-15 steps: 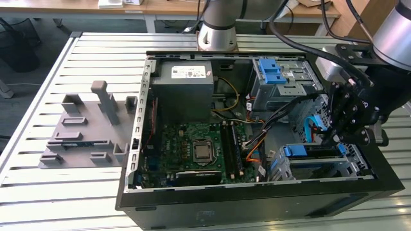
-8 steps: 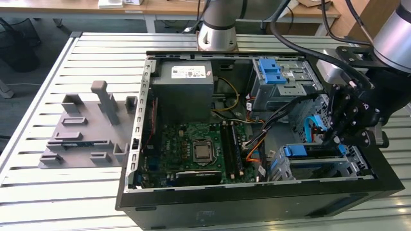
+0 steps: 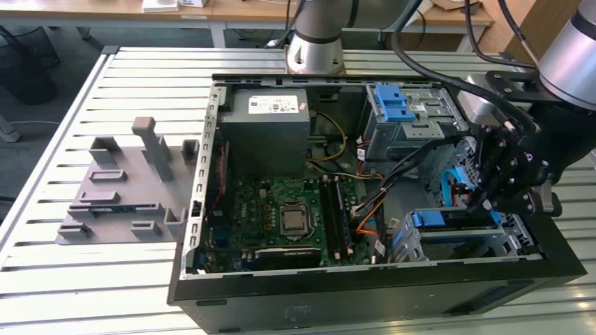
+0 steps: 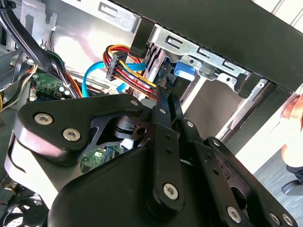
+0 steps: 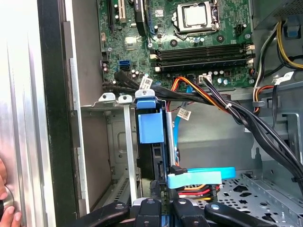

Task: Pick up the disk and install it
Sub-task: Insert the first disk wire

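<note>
The disk [image 3: 445,222] stands on edge in the lower metal bay at the front corner of the open computer case [image 3: 373,293]. Its blue plastic bracket [image 5: 150,124] faces the motherboard. In the first wrist view its dark body runs from the bracket down toward my fingers. My gripper [image 3: 479,204] hangs over that bay on the exterior view's right. Its two black fingers [image 4: 163,111] lie close together, shut, with their tips at the end of the disk [image 4: 183,71] beside the coloured power cable [image 4: 124,71]. My gripper [image 5: 160,190] sits right at the disk's near end.
A grey power supply box [image 3: 265,125] and a metal cage with a blue latch [image 3: 403,105] fill the case's far side. The motherboard [image 3: 289,213] lies beneath, and cables [image 5: 213,101] cross near the bay. A grey fixture [image 3: 121,185] stands on the slatted table. A person's hand [image 5: 4,208] rests outside the case.
</note>
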Robot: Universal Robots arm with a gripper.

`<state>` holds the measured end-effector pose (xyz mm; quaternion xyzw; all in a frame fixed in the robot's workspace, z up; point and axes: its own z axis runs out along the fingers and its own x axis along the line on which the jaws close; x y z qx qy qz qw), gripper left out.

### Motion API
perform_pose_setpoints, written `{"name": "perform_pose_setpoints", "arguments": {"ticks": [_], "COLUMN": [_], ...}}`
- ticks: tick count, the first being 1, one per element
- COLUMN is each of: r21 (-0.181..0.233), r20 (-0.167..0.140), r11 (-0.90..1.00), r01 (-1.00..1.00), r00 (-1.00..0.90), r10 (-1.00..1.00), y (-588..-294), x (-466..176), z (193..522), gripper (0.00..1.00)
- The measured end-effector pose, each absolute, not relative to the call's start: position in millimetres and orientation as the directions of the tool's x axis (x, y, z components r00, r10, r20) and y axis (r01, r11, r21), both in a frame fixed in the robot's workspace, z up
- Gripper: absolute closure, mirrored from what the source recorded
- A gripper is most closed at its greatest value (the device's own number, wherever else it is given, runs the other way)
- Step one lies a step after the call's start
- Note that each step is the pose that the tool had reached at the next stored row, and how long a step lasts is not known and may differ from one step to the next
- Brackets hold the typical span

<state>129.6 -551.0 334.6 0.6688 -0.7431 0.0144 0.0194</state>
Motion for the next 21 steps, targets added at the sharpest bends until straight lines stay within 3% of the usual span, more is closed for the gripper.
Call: {"name": "perform_pose_setpoints", "arguments": {"ticks": [21], "r21": [0.005], "r20": [0.048], "r11": [0.089], "r01": [-0.996], "r00": [-0.089], "r10": [-0.995], "y": [-551.0], "x": [129.6], "z": [333.6], "gripper": [0.84]}}
